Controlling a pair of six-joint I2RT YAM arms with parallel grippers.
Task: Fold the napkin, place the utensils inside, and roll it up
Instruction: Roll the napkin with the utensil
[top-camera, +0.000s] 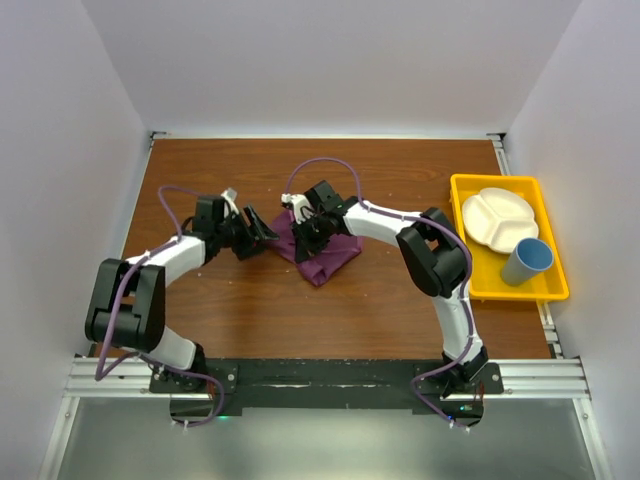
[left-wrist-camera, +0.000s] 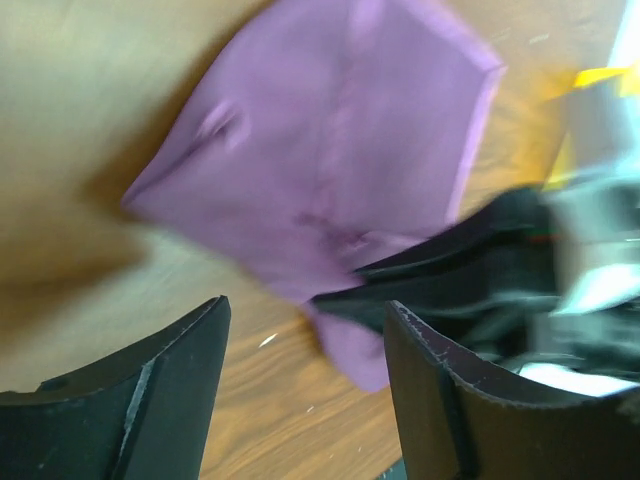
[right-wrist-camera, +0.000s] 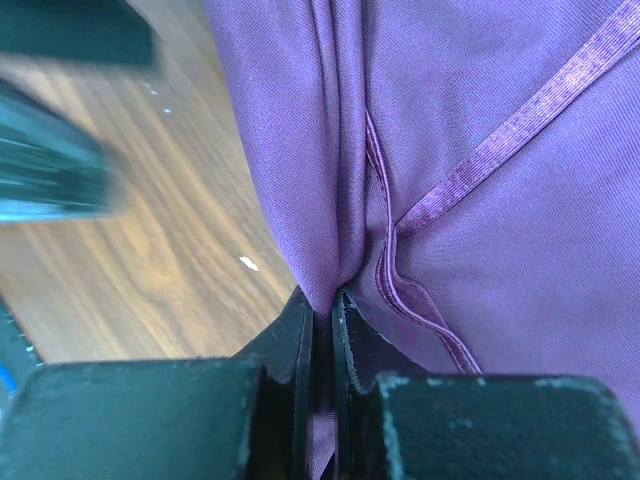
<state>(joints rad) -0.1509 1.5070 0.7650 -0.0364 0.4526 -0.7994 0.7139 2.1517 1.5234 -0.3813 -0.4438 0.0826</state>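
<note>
The plum-purple napkin (top-camera: 325, 252) lies bunched on the wooden table near the middle. My right gripper (top-camera: 308, 232) is shut on a fold of it; in the right wrist view the cloth (right-wrist-camera: 480, 150) is pinched between the closed fingers of that gripper (right-wrist-camera: 322, 300), with a hemmed edge running beside them. My left gripper (top-camera: 262, 228) stands open just left of the napkin, nothing between its fingers. In the left wrist view the napkin (left-wrist-camera: 330, 150) lies ahead of this open gripper (left-wrist-camera: 305, 315), and the right gripper's black fingers (left-wrist-camera: 450, 270) hold its near corner. The utensils are out of view.
A yellow tray (top-camera: 462, 240) at the right edge of the table holds a white divided plate (top-camera: 497, 218) and a blue cup (top-camera: 526, 262). White walls close the table on the left, back and right.
</note>
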